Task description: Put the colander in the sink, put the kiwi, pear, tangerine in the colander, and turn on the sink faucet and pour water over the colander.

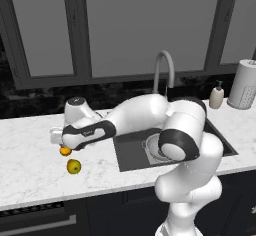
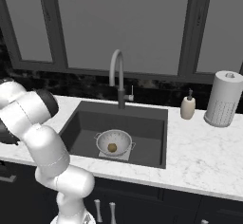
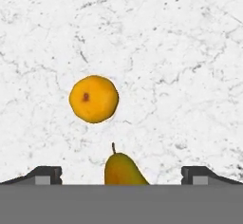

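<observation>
Orange tangerine (image 3: 93,98) lies beside pear (image 3: 123,170) on the surface; jaws spread wide above it, empty, ready to descend

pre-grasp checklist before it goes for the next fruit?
1. Colander in the sink: ok.
2. Kiwi in the colander: ok.
3. Gripper open and empty: ok, fingertips stand wide apart.
4. Tangerine free on the counter, apart from the pear: ok.
5. Gripper centred on a fruit: not ok for the tangerine, which sits off-centre ahead; the pear lies between the fingertips but is cut off at the edge of the hand view.
6. Height above the fruit: cannot tell.
</observation>
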Motion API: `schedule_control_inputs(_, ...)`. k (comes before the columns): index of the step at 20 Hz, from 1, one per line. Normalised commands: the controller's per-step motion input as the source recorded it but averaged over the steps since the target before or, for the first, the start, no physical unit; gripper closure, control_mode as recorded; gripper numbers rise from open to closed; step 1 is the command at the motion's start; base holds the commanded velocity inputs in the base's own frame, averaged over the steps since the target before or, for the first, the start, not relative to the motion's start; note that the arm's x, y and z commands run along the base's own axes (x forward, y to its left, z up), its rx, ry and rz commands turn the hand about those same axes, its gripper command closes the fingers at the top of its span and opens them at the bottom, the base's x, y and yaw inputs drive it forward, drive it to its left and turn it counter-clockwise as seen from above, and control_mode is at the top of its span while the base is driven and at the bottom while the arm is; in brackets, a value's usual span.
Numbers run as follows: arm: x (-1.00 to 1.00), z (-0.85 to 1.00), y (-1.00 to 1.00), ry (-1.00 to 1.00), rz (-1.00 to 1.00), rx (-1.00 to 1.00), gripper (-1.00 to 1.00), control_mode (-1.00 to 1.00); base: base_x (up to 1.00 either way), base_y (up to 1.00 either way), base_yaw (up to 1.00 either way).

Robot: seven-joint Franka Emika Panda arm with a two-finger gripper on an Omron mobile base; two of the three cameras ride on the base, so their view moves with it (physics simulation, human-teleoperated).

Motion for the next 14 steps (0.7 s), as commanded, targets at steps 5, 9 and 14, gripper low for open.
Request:
schedule_control_inputs(5,0.31,-0.25,0.15,0.01,-0.05,0.00,-1.00,-1.00,0.00,0.00,0.00)
schedule_control_inputs(9,0.34,-0.21,0.21,0.00,0.00,0.00,-1.00,-1.00,0.00,0.00,0.00)
schedule_control_inputs(14,0.25,-0.20,0.25,0.01,0.00,0.00,-1.00,-1.00,0.00,0.00,0.00)
